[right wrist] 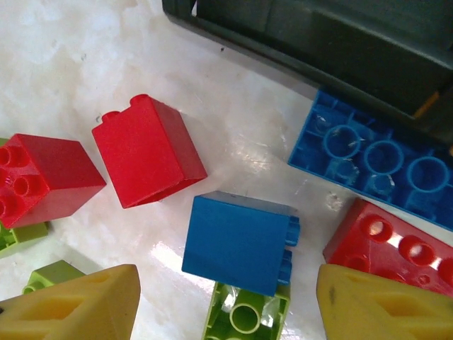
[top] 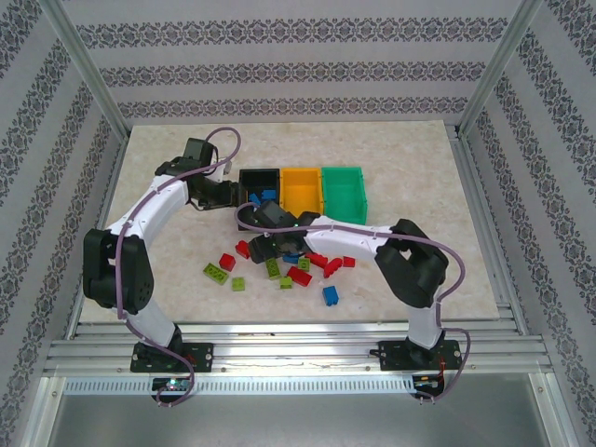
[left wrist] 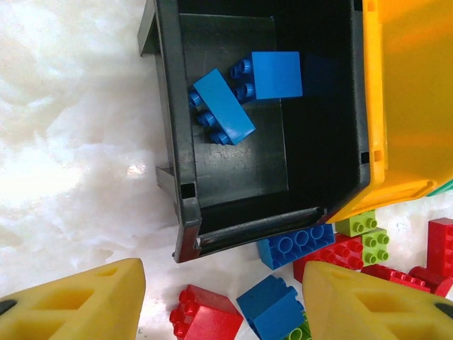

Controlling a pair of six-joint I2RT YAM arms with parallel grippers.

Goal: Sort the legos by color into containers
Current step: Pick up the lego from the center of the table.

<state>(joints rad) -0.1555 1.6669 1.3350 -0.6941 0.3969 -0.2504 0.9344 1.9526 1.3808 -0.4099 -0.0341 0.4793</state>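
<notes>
Three containers stand in a row at mid-table: black [top: 261, 173], orange-yellow [top: 301, 194] and green [top: 343, 194]. Two blue legos [left wrist: 221, 106] [left wrist: 272, 74] lie in the black bin [left wrist: 177, 142]. Loose red, blue and lime legos are scattered in front of the bins. My left gripper [top: 244, 200] [left wrist: 223, 301] hovers open over the black bin's near left corner, above a red brick [left wrist: 205, 315] and a blue one [left wrist: 269, 304]. My right gripper [top: 270, 247] [right wrist: 226, 304] is low over the pile, open. Its fingers flank a blue brick [right wrist: 237, 241] and a lime brick [right wrist: 248, 315], with gaps on both sides.
A long blue brick [right wrist: 375, 159] lies upside down against the black bin's front wall [right wrist: 340, 35]. Red bricks [right wrist: 148, 152] [right wrist: 39, 177] [right wrist: 393, 248] crowd around the right gripper. Further bricks [top: 218, 271] [top: 330, 295] lie nearer the arm bases. The two arms are close together.
</notes>
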